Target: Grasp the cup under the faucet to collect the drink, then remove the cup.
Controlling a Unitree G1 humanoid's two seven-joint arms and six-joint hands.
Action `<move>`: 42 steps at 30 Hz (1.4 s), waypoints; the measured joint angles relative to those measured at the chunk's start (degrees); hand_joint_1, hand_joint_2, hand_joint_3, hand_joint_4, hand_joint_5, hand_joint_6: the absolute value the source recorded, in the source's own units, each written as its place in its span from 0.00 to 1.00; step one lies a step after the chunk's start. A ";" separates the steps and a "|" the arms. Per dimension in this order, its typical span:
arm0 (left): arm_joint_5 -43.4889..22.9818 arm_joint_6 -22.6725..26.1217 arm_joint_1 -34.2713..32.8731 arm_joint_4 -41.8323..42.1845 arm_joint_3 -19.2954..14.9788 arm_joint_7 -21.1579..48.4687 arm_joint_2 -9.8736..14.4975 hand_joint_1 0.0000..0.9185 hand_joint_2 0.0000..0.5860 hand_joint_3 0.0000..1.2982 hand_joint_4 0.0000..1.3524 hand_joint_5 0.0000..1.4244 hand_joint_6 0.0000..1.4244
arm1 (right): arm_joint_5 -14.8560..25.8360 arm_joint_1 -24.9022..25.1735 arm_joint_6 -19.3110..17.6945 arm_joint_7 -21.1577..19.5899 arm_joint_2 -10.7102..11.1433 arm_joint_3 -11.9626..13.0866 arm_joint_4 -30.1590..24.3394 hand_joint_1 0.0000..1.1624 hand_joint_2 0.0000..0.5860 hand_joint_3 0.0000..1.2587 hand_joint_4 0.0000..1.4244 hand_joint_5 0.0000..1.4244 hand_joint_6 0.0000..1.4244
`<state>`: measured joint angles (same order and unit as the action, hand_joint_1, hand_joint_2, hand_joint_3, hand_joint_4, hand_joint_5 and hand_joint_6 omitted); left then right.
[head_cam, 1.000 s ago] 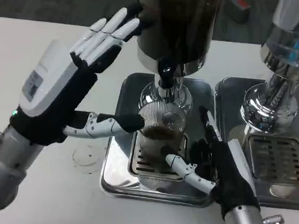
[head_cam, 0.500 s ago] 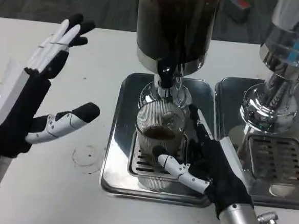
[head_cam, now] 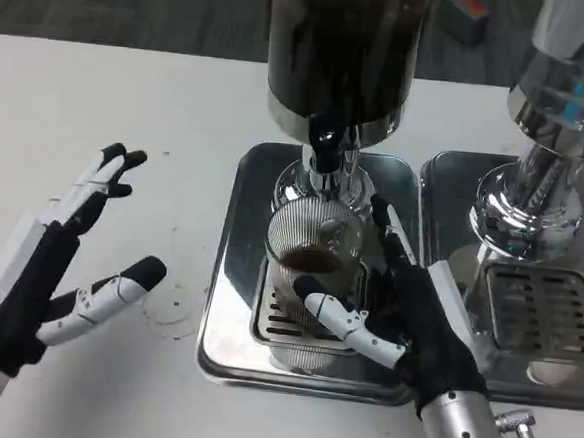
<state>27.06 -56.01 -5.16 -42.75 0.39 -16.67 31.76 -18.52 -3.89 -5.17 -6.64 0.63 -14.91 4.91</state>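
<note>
Both hands differ: my right hand stands open beside the upright cup just to its left under the faucet, so lifting falls to it, while my left hand hovers spread, empty, well apart.

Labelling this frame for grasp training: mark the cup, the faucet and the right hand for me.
cup (head_cam: 312, 243): head view, on the ribbed clear wall above the dark drink.
faucet (head_cam: 323, 151): head view, on the black spout.
right hand (head_cam: 411, 313): head view, on the black palm beside the cup.
</note>
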 measured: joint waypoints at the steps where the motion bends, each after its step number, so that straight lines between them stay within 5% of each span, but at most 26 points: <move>1: 1.09 -0.01 0.05 -0.54 0.52 -0.39 0.24 0.00 0.25 0.10 0.00 0.15 0.06 | -0.41 0.21 -0.10 -0.36 0.01 -0.04 0.21 0.58 0.33 0.00 0.00 0.00 0.00; 19: 4.85 -0.01 -0.11 -3.71 4.73 -2.65 1.11 0.00 0.27 0.13 0.06 0.16 0.07 | -0.59 1.50 -2.01 -1.13 -0.82 -0.93 3.76 0.66 0.31 0.00 0.00 0.00 0.00; 42: 4.24 -0.01 0.27 -3.55 4.90 -2.64 1.13 0.00 0.27 0.16 0.12 0.17 0.07 | 1.22 4.11 -5.17 -1.75 -2.51 -0.63 8.59 0.71 0.29 0.00 0.00 0.00 0.06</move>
<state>31.30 -56.02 -4.88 -46.31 5.29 -19.31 32.89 -17.30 0.22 -10.34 -8.39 -1.88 -15.54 13.50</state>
